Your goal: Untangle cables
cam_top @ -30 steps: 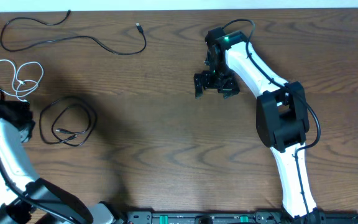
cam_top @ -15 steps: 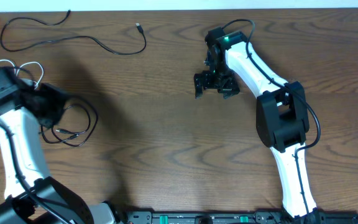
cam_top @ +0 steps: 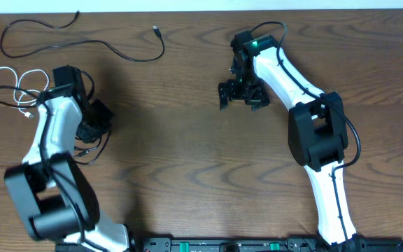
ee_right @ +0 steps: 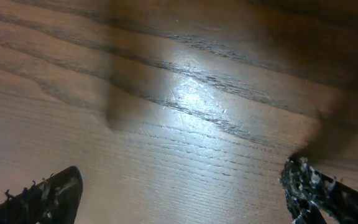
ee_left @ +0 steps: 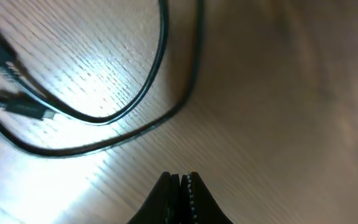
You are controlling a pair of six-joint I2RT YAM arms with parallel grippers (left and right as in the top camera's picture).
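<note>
The three cables lie apart at the left of the table. A long black cable (cam_top: 110,47) runs along the far edge. A white cable (cam_top: 21,87) lies in loops at the left edge. A coiled black cable (cam_top: 93,152) is partly hidden under my left arm. My left gripper (cam_top: 95,119) is over that coil. In the left wrist view its jaws (ee_left: 180,178) are shut with nothing between them, and the coil's strands (ee_left: 157,74) and small plugs (ee_left: 23,107) lie ahead of them. My right gripper (cam_top: 243,95) is open and empty over bare wood (ee_right: 182,180).
The long black cable's small plug (cam_top: 155,29) points toward the far edge. A thick black wire from my left arm (cam_top: 2,89) crosses beside the white loops. My right arm (cam_top: 317,133) stretches from the front right toward the far middle.
My left arm has swung in from the left edge, rightward over the coiled black cable, now covering part of it. The right arm and all cables have not moved.
</note>
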